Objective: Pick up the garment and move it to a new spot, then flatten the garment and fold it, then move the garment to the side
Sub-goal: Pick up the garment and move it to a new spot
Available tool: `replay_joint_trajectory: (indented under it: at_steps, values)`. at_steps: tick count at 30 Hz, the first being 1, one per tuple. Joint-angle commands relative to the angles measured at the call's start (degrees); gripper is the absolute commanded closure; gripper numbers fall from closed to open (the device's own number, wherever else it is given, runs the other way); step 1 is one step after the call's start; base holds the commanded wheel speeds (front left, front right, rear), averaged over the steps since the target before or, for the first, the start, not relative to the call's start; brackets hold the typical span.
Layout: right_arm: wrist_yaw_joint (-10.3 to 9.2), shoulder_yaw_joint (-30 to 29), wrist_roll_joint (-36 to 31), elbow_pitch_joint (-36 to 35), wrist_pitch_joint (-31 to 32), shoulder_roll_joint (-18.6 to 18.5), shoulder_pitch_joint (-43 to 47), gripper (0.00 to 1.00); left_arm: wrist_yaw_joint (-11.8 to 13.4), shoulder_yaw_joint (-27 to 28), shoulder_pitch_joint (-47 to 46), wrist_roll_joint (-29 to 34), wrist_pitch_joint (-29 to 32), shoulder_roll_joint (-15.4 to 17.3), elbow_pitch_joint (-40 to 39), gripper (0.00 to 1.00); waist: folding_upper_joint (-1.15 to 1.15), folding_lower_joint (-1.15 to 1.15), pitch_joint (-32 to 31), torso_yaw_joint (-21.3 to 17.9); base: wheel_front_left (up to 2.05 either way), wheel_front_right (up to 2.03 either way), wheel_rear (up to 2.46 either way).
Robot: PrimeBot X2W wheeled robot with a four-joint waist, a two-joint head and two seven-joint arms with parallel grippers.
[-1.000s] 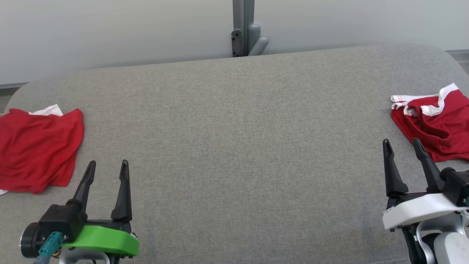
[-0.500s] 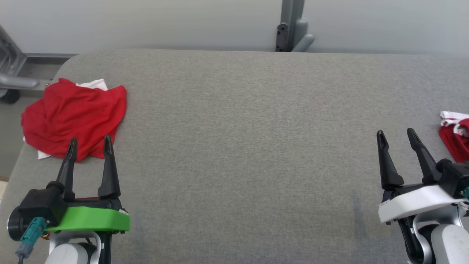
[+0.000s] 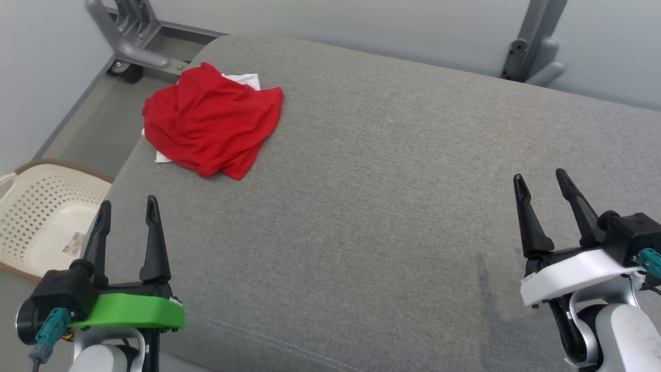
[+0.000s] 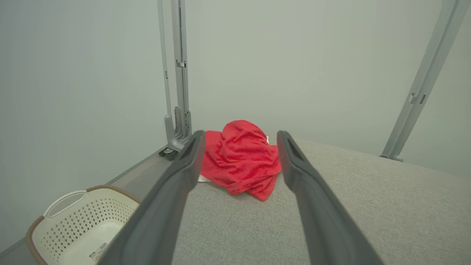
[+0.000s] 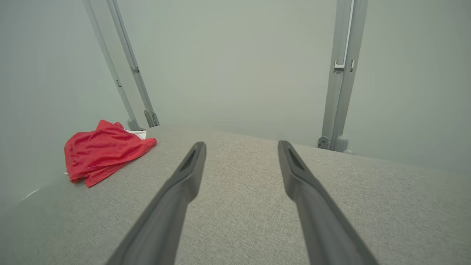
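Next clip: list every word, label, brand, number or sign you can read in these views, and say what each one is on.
Nothing in these views can be read.
Paper label lying inside the white basket: it carries print, but it is too small and blurred to read.
Red garment: no lettering, logo or tag text shows on it.

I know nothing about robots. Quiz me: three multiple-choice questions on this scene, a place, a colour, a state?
1. The garment lies: A) on the grey cushion, far left corner; B) on a chair; C) in a drawer.
2. The garment is mostly: A) blue; B) red; C) green.
3. The fingers of the left gripper are: A) closed on cloth; B) apart, holding nothing; C) pressed together.
Answers: 1 A, it rests there; 2 B, red with some white; 3 B, a gap shows between them.
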Motion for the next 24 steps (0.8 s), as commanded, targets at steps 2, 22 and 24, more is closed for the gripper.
replay_joint_trajectory:
  at_steps: [2,22,24]
  values:
    - [-0.06,-0.1,0.1,0.3,0.1,-0.3,-0.4,0.0,-0.2,0.0,0.3,-0.4,-0.3,-0.1,0.3,0.0,0.0,0.0,0.9,4.6,0.0,0.0,0.0]
    - [-0.06,0.1,-0.3,-1.1,1.3,-0.9,-2.0,0.0,-1.5,0.3,-3.2,0.0,-1.2,0.2,-0.4,0.0,0.0,0.0,3.8,4.3,0.0,0.0,0.0]
    - [-0.05,0.2,-0.8,-1.9,2.2,-1.5,-3.0,0.0,-1.8,0.9,-5.2,-0.2,-1.2,-0.1,-0.7,0.0,0.0,0.0,5.8,3.2,0.0,0.0,0.0]
